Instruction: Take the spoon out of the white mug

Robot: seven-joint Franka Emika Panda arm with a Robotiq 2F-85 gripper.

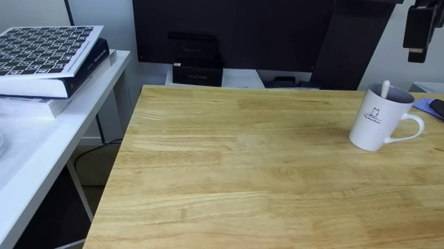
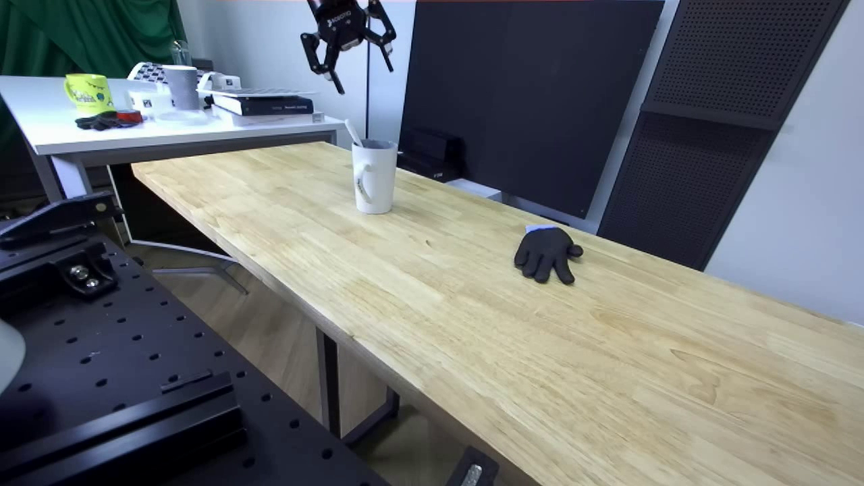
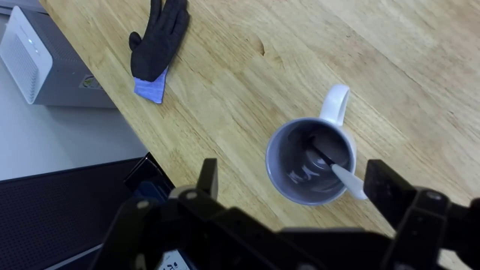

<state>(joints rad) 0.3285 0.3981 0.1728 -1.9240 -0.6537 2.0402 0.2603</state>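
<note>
White ceramic forms the mug [image 1: 377,125], which stands upright on the wooden surface [image 1: 239,181] with the spoon [image 3: 347,180] leaning inside it. In the wrist view, the spoon's dark lower part runs down into the mug, its bowl hard to make out; the pale handle crosses the rim and projects beyond it. I judge the spoon to be light and stiff, with a smooth handle that could slip or swivel under an off-centre grip. Recommended grasp point: the exposed handle end, above the rim. I would lift along the line of lean; sideways drag would load the rim and could tip or chip the mug. My pincer [image 2: 365,79] hangs above the mug, well apart from it in both exterior views. Its fingers [image 3: 388,187] are spread wide, hold nothing and touch nothing. With the spoon not yet grasped, I expect alignment and descent to come next.
</note>
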